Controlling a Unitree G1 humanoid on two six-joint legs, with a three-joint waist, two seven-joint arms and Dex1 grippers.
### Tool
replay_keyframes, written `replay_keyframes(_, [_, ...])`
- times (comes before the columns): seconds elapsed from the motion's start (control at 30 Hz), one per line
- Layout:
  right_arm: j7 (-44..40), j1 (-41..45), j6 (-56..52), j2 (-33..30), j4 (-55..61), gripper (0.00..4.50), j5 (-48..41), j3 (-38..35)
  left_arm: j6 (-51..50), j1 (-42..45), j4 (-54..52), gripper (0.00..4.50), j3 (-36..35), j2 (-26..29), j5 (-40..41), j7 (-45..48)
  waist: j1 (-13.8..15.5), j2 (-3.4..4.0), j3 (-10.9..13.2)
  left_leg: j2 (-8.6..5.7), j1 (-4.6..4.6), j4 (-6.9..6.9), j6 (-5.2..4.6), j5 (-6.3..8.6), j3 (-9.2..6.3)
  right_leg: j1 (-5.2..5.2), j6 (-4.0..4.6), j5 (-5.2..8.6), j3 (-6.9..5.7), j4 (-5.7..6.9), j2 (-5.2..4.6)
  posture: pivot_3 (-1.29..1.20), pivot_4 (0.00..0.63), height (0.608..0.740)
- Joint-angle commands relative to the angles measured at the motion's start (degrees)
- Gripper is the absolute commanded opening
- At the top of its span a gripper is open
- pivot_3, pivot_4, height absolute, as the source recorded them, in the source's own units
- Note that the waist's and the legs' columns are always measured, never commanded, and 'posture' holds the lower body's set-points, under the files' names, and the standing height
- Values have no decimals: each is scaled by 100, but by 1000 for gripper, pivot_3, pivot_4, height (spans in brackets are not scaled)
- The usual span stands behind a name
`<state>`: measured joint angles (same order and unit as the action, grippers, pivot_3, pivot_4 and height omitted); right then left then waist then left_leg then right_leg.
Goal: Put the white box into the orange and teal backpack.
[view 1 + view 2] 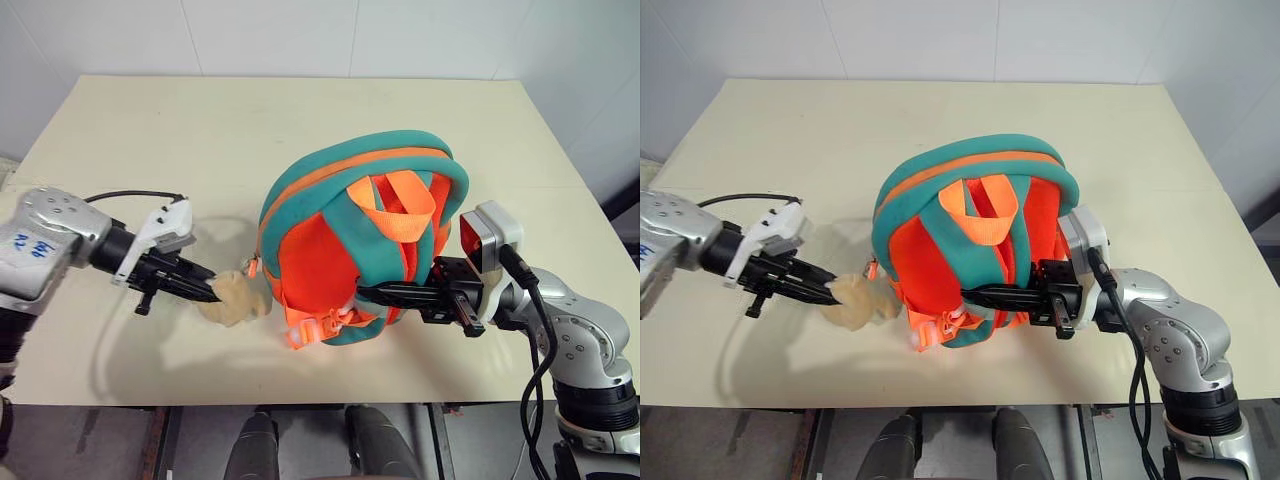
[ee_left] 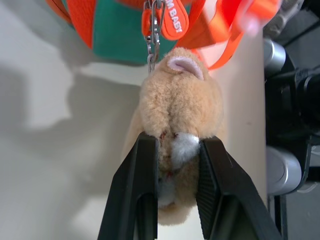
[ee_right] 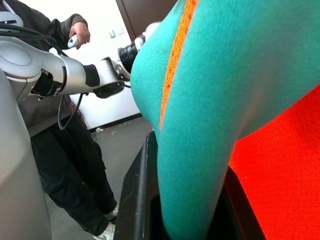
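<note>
The orange and teal backpack (image 1: 330,230) stands upright in the middle of the table. My right gripper (image 1: 365,293) reaches in from the right and is shut on one of its teal straps (image 3: 200,150) low on the front. A tan plush bear (image 1: 235,297) hangs by a metal clip from the backpack's lower left and is held up off the table. My left gripper (image 1: 210,290) comes from the left and is shut on the bear (image 2: 180,115), with a black finger (image 2: 137,190) pressed into either side of the fur. The white box is out of view.
The cream table (image 1: 200,140) stretches to the wall behind and to both sides of the backpack; its front edge is close below the grippers. A person (image 3: 60,150) in dark clothes stands beyond my left arm with a hand (image 3: 80,32) raised.
</note>
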<state>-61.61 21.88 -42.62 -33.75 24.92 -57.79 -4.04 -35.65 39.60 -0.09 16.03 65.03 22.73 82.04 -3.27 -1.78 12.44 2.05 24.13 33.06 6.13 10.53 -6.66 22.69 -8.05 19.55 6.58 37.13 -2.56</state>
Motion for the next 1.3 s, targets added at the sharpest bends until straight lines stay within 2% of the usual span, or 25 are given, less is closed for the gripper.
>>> replay_keyframes(0.03, [32,58,115,11,172,58,-48,-27,89,115,176,617,-13,-125,-304,48,2,0,0,0,-1,0,0,0,0,0,0,0,0,2,0,0,150,740])
replay_keyframes(0.23, [57,222,125,-3,188,58,153,166,122,116,155,617,-1198,-752,372,-432,7,-1,0,0,0,18,0,0,-7,1,-1,1,-3,25,1,0,150,740])
replay_keyframes(0.33, [170,306,12,-34,225,58,114,157,128,-4,8,617,-1742,-934,1028,-40,10,0,0,0,-1,21,0,0,-7,1,-1,1,-2,30,1,0,150,740])
replay_keyframes(0.37, [201,326,-25,-47,228,58,88,139,77,-14,-7,966,-1813,-942,1005,-159,14,0,0,0,0,21,0,0,-9,1,-1,1,-4,30,1,0,150,740])
replay_keyframes(0.43, [242,344,-71,-71,232,790,60,120,-93,-59,-57,1603,-1857,-895,974,-283,19,0,0,-1,0,21,0,0,-9,1,-1,1,-4,29,0,0,150,740])
replay_keyframes(0.73, [322,330,-139,-232,263,3780,2,-10,387,-642,-100,4473,-2260,-733,782,-452,14,-1,0,-2,-2,23,1,-1,-11,-2,-2,1,-5,29,0,0,150,740])
replay_keyframes(0.8, [334,301,-141,-297,267,4475,-16,-65,542,-701,-14,4500,-2341,-697,755,-410,16,-1,0,-2,-3,22,1,-1,-10,-2,-2,1,-4,29,0,0,150,740])
replay_keyframes(1.03, [189,-27,-49,-758,224,4475,58,-387,1326,-903,576,4500,-2692,-661,695,-133,28,-1,0,-2,-2,21,1,-1,-10,-2,-1,1,-5,27,-1,0,150,740])
replay_keyframes(1.1, [8,-266,68,-1039,111,4475,270,-535,1785,-892,931,4500,-2941,-831,720,-173,31,0,0,-2,-2,21,1,-1,-10,-2,0,2,-5,27,-1,0,150,740])
replay_keyframes(1.3, [-480,-1015,556,-1938,-348,4475,935,-1291,2192,-1122,1471,4500,-3629,-1008,1108,70,71,0,0,-3,-2,21,0,0,-7,-4,0,2,-4,24,-3,0,150,740])
